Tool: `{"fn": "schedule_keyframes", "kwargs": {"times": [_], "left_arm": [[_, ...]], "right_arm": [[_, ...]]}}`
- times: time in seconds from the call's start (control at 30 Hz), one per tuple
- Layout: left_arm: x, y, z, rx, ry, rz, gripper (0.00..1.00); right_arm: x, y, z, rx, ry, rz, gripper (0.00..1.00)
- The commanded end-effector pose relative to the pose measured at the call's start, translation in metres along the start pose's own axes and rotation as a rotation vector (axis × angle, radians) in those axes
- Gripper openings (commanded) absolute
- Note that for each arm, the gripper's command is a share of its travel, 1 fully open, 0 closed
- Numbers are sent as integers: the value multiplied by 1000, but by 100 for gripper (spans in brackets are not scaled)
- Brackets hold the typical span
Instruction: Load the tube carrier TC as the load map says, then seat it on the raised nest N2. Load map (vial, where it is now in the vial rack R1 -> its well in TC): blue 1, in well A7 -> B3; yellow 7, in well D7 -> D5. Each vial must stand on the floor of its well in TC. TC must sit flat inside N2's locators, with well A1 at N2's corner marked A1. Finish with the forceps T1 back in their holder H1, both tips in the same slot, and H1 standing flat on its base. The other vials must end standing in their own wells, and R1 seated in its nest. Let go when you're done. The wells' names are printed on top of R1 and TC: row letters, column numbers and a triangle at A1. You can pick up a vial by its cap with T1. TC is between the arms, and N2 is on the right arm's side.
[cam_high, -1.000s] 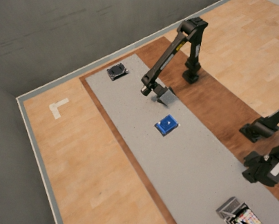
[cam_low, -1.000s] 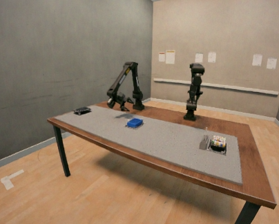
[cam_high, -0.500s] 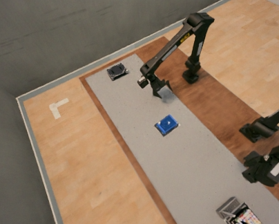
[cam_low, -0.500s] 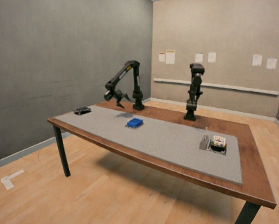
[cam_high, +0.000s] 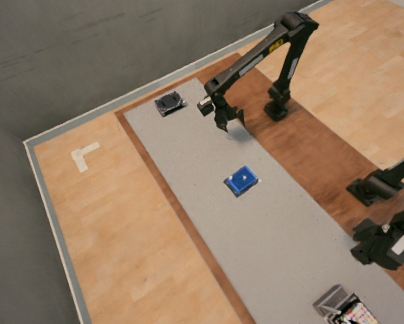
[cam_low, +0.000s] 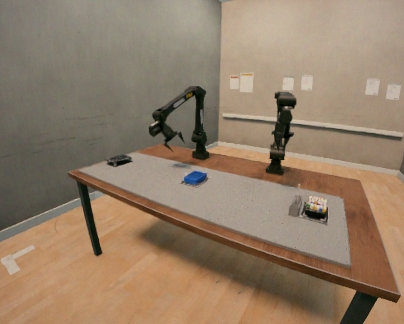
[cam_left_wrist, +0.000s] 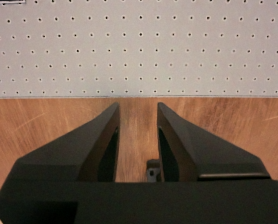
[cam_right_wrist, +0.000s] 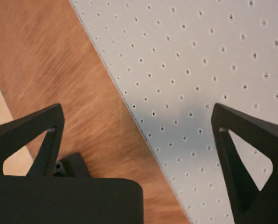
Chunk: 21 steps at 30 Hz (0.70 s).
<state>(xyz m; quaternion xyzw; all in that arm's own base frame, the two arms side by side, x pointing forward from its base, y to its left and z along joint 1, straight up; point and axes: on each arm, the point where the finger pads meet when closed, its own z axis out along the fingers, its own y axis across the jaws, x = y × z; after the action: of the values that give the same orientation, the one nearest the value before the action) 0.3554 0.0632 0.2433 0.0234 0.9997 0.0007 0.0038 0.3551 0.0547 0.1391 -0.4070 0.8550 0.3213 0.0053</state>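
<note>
Top view: the right tool (cam_high: 234, 127) (cam_low: 177, 147) (cam_right_wrist: 137, 111) hangs wide open and empty over the far edge of the perforated grey surface (cam_high: 215, 230) (cam_low: 240, 215) (cam_left_wrist: 140, 50) (cam_right_wrist: 175, 65); the left tool (cam_high: 365, 245) (cam_low: 280, 145) (cam_left_wrist: 138, 111) is partly open, gripping nothing. The blue, boxy tube carrier (cam_high: 242, 180) (cam_low: 195, 177) lies between the dark nest N2 (cam_high: 170, 103) (cam_low: 119, 160), left, and the grey, angular holder (cam_high: 331, 300) (cam_low: 295, 205), right. Its wells are unreadable; loading should be confirmed, then its sides gripped squarely and lifted level.
</note>
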Motion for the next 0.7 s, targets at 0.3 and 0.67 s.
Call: {"fn": "schedule_keyframes", "kwargs": {"times": [0.3, 0.67], "left_arm": [[-1, 5, 4, -1, -5, -5, 24], [-1, 5, 4, -1, -5, -5, 24]], "right_arm": [[5, -14, -66, 259, 13, 268, 100], [23, -16, -99, 414, 21, 453, 100]]}}
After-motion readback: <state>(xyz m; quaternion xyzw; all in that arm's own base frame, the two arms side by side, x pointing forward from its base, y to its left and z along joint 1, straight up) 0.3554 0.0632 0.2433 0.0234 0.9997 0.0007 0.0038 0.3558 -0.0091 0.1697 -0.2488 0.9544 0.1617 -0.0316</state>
